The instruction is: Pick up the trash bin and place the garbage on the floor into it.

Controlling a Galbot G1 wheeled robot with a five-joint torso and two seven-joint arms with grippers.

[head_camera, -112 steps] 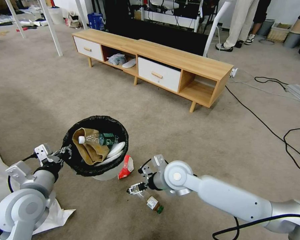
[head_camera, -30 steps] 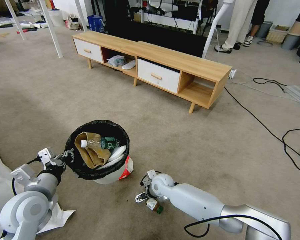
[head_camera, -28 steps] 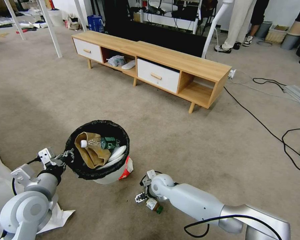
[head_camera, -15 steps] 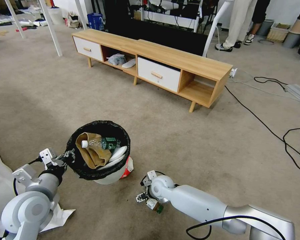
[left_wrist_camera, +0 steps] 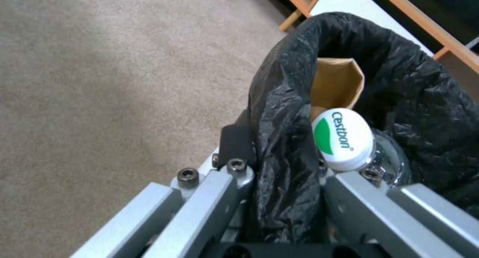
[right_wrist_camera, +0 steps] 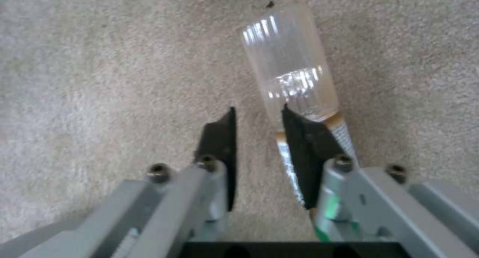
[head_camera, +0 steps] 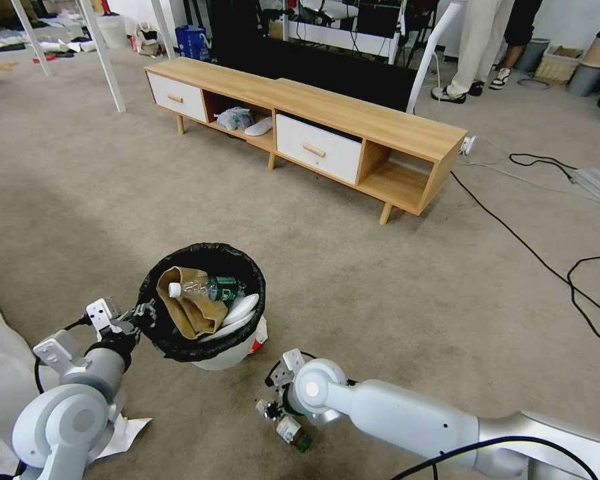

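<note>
One clear bottle lies on the floor nearest the robot, beside the right gripper; it looks empty and light, smooth enough to roll or slip, with thin walls likely to give under pressure, so the labelled middle of the body seems the best place to take hold. The right wrist view shows this gripper's fingers narrowly parted with one finger over the bottle, only part of it lying between them; the right arm reaches low, wrist bent down to the floor. A little farther off, the left gripper is pinched on the bag-lined rim of the trash bin, the arm stretched forward, the bin already holding a brown paper bag and a green-labelled bottle.
</note>
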